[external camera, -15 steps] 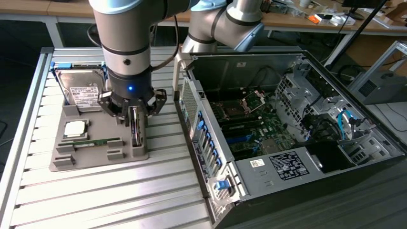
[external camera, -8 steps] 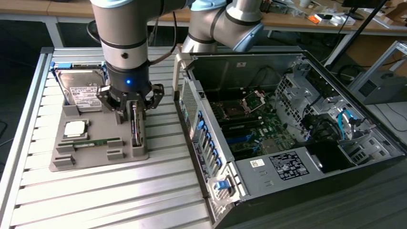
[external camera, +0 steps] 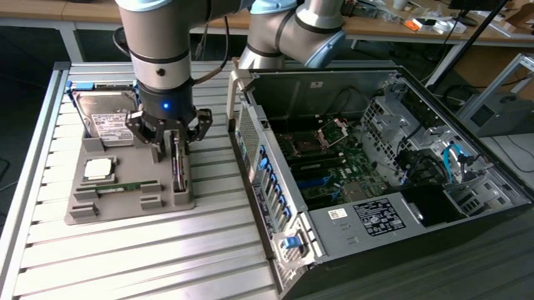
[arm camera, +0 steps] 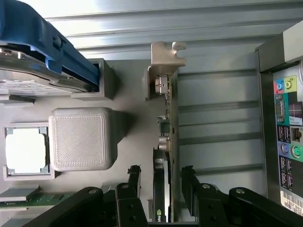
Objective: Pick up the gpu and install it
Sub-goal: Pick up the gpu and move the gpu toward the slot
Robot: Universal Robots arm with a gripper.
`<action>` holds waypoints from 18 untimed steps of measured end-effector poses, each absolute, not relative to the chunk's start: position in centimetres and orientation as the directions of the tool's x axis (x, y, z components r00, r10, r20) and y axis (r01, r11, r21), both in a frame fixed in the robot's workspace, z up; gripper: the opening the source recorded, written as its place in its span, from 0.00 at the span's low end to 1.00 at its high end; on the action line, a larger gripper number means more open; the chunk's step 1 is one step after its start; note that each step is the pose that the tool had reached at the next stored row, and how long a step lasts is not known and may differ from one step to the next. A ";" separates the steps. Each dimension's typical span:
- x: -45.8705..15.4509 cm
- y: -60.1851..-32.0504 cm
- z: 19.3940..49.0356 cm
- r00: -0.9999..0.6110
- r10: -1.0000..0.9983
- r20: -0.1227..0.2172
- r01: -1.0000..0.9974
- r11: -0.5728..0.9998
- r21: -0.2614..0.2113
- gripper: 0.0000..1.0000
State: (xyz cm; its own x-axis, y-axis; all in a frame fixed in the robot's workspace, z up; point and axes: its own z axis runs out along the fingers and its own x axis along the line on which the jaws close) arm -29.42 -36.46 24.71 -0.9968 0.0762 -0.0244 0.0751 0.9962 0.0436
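Note:
The gpu (external camera: 177, 165) stands on its long edge in a slot of the grey tray (external camera: 125, 209), a thin dark card. In the wrist view the gpu (arm camera: 169, 118) ends in a silvery metal bracket. My gripper (external camera: 171, 134) hangs straight above the card's end nearest the hard drive. It is open. The gripper (arm camera: 161, 178) straddles the card, with one black finger (arm camera: 134, 177) standing apart on one side and the other finger (arm camera: 188, 177) close to the other side. Nothing is gripped.
On the same tray sit a silver hard drive (external camera: 104, 115) in a blue caddy (arm camera: 42, 42), a CPU (external camera: 99, 167) and a green memory stick (external camera: 117, 186). The open computer case (external camera: 359, 162) stands at the exterior view's right, its rear ports (arm camera: 286, 142) near the tray.

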 end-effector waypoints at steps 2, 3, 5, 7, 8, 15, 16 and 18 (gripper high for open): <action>-29.4 -36.1 24.6 -0.997 0.076 -0.024 0.075 0.996 0.044 0.48; -29.4 -35.7 24.5 -0.997 0.076 -0.025 0.075 0.996 0.044 0.48; -29.5 -35.4 24.5 -0.997 0.076 -0.025 0.075 0.996 0.044 0.48; -29.5 -35.4 24.5 -0.997 0.076 -0.024 0.075 0.996 0.044 0.48; -29.5 -35.4 24.5 -0.997 0.076 -0.025 0.075 0.996 0.044 0.48; -29.5 -35.4 24.5 -0.997 0.076 -0.024 0.075 0.996 0.044 0.34; -29.5 -35.4 24.5 -0.997 0.076 -0.024 0.075 0.996 0.044 0.28; -29.5 -35.4 24.5 -0.997 0.076 -0.024 0.075 0.996 0.044 0.27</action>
State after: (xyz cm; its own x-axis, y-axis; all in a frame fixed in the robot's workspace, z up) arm -29.46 -35.44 24.49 -0.9968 0.0762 -0.0245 0.0751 0.9962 0.0437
